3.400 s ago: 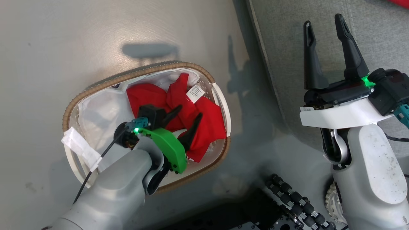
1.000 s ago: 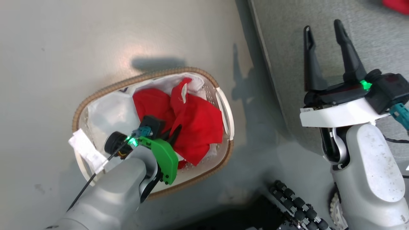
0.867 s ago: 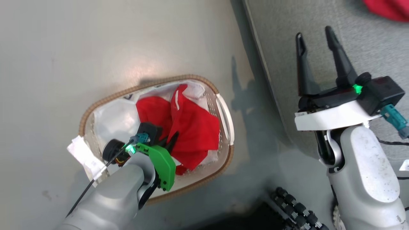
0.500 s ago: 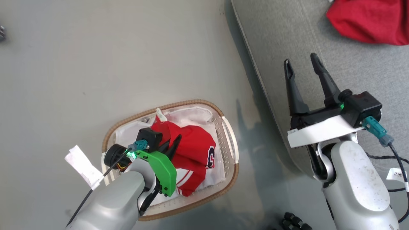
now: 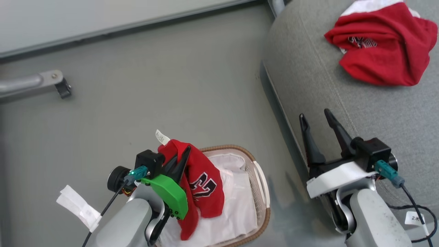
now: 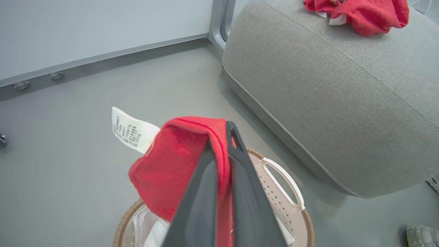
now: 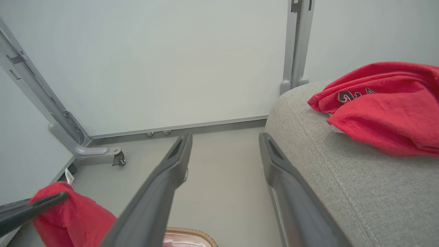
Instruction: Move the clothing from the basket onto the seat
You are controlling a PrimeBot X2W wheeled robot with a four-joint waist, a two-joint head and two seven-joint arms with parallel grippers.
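Note:
My left gripper [image 5: 180,159] is shut on a red garment [image 5: 202,185] with black lettering and a white label [image 5: 161,137], held up over the basket [image 5: 264,206]. In the left wrist view the cloth [image 6: 171,164] drapes over my left gripper [image 6: 221,137], above the basket rim [image 6: 307,223]. My right gripper [image 5: 314,115] stands open and empty at the edge of the grey seat [image 5: 308,68]. A second red garment [image 5: 384,51] lies bunched on the seat. The right wrist view shows my right gripper [image 7: 224,137], the seat [image 7: 343,178], that garment [image 7: 384,106] and the held cloth [image 7: 72,212].
White cloth lies in the basket. A grey metal frame leg with a caster [image 5: 51,80] stands on the floor at the far left, below a pale wall panel [image 5: 103,13]. An upright metal post [image 7: 295,44] rises behind the seat's corner.
The head camera has tilted up, shifting the whole picture. My left gripper, shut on the red garment, has raised it out of the basket. The right gripper stays open.

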